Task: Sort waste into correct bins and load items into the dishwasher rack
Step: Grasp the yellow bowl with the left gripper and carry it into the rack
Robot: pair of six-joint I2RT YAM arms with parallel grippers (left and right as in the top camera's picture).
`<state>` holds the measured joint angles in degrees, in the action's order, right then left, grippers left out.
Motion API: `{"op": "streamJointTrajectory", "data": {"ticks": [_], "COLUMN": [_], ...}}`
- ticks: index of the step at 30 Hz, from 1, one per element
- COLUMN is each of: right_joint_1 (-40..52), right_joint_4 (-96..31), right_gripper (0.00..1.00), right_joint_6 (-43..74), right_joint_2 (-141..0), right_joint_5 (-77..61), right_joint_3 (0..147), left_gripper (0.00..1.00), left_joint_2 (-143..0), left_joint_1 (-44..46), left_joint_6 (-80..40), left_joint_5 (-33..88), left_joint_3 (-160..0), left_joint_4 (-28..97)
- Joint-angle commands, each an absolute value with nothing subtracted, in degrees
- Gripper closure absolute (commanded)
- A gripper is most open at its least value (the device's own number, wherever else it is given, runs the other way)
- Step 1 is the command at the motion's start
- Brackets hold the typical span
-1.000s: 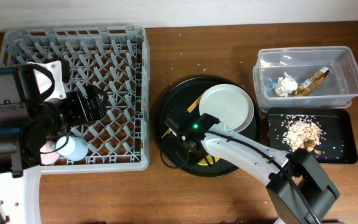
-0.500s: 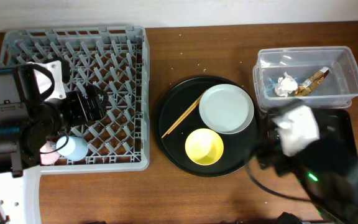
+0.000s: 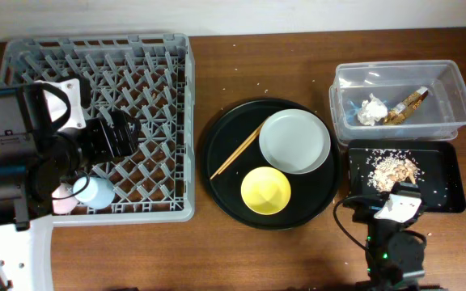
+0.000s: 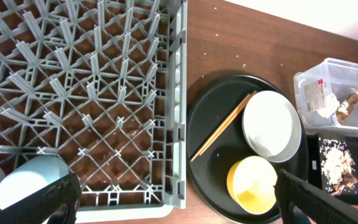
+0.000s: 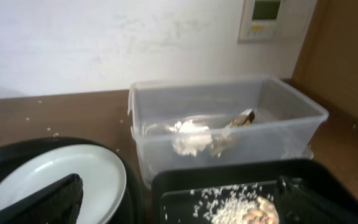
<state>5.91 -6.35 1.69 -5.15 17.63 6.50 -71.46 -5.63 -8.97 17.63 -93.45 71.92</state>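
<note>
Three kinds of waste sit in two bins at the right of the desk (image 3: 217,259). One crinkled gold foil wrapper (image 3: 405,104) and one crumpled white tissue wad (image 3: 370,111) lie just beside each other in the clear plastic rectangular tub (image 3: 451,89). One heap of loose golden-brown food crumbs (image 3: 392,170) lies in the shallow black rectangular tray (image 3: 447,190), which sits just on the near side of the tub. A few pale specks are scattered on the bare wood.

In the middle, one large round black tray (image 3: 217,137) carries three of the items. There is one pale grey round plate (image 3: 295,141) on its far right part and one yellow bowl (image 3: 265,191) just beside it on the near side. One pair of thin wooden chopsticks (image 3: 237,151) lies together on a slant at the left.

The large square grey plastic dishwasher rack (image 3: 136,73) fills the left side. It holds two cups in its near-left corner: one small light-blue cup (image 3: 95,192) and, beside it, one small pink cup (image 3: 61,198) partly hidden by the arm.

The left hand (image 4: 176,186) hangs over the rack's near part, fingers spread wide, gripping nothing. The right hand (image 5: 179,199) sits low at the desk's near edge, facing the rectangular tray and the tub. Its fingers are apart at the lower corners of the wrist view, with nothing between them.
</note>
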Motion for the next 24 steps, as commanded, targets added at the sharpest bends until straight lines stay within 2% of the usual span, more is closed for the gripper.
{"op": "streamJointTrajectory", "data": {"ticks": [1,14,18,19,22,24], "right_joint_1": [5.5,5.5,5.5,5.5,5.5,5.5], "right_joint_4": [-2.8,-2.8,-2.8,-2.8,-2.8,-2.8], "right_gripper": [0.01,0.02,0.02,0.02,0.02,0.02], "right_joint_6": [2.4,2.4,2.4,2.4,2.4,2.4], "right_joint_2": [-0.6,-0.3,-0.3,-0.3,-0.3,-0.3], "right_joint_5": [17.1,17.1,17.1,17.1,17.1,17.1], "right_joint_3": [0.3,0.3,0.3,0.3,0.3,0.3], "left_gripper": [0.01,0.01,0.01,0.01,0.01,0.01], "left_joint_2": [-70.9,-70.9,-71.2,-72.2,-79.8,-86.1], "left_joint_1": [-5.5,-5.5,-5.0,-3.0,13.3,21.9], "left_joint_6": [-8.1,-8.1,-8.9,-9.8,-9.8,-9.7], "left_joint_5": [18.2,18.2,31.2,31.7,15.1,15.2], "left_joint_3": [-94.1,-94.1,-93.9,-93.8,-93.8,-93.8], "left_joint_4": [71.9,71.9,64.9,64.1,68.0,67.8]}}
